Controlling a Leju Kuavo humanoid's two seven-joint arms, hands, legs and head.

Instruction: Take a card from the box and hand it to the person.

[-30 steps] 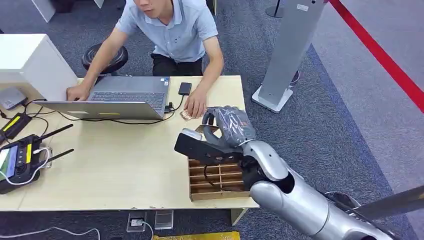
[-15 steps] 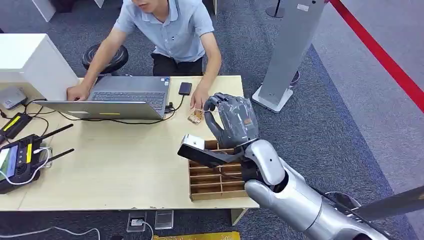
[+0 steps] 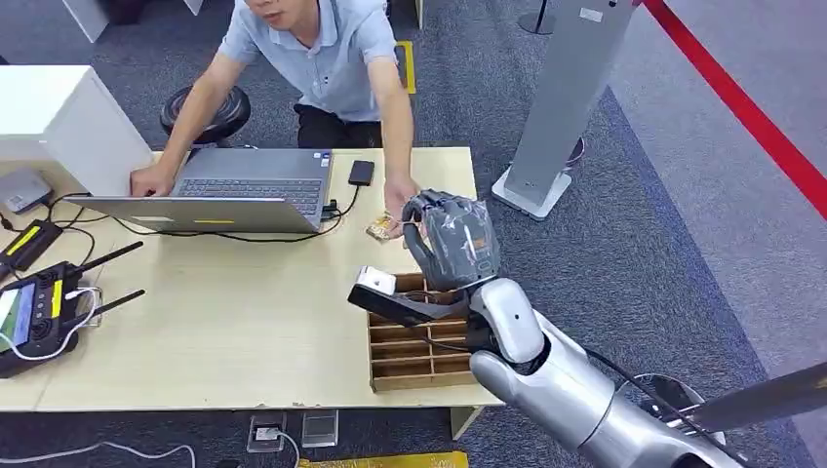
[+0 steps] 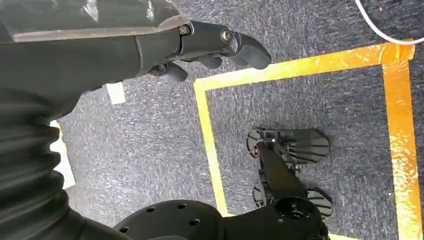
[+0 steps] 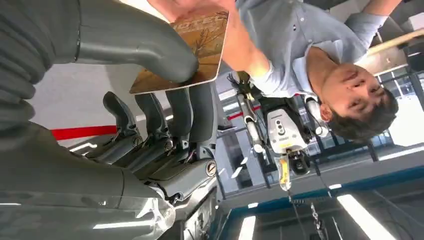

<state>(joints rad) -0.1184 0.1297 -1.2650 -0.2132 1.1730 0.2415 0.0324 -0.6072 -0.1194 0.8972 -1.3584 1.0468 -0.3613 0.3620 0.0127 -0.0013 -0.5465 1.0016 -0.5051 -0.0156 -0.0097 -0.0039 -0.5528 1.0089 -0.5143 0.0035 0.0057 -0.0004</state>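
Silver and grey, the right arm reaches up from the near edge of the table (image 3: 244, 322), its right hand (image 3: 451, 239) raised just past the far end of the box (image 3: 414, 336). That box is brown cardboard, split by thin partitions into rows of narrow slots, and sits at the table's near right corner. In the right wrist view the thick thumb (image 5: 145, 47) presses the card (image 5: 192, 42) against the darker fingers (image 5: 192, 112), so the hand is clamped on it. The card is thin, with rounded corners and a pale edge, printed in warm brown and tan with a branching tree-like pattern and some lettering too cut off to read. The person's hand (image 3: 396, 200) touches the card's far end, meeting the robot's hand above the table's right side. Beyond lie a dark phone (image 3: 361, 173) and an open grey laptop (image 3: 234, 190), beside which the person's other hand rests. The left hand (image 4: 200, 45) hangs over grey carpet, holding nothing, its fingers loosely bent and apart.
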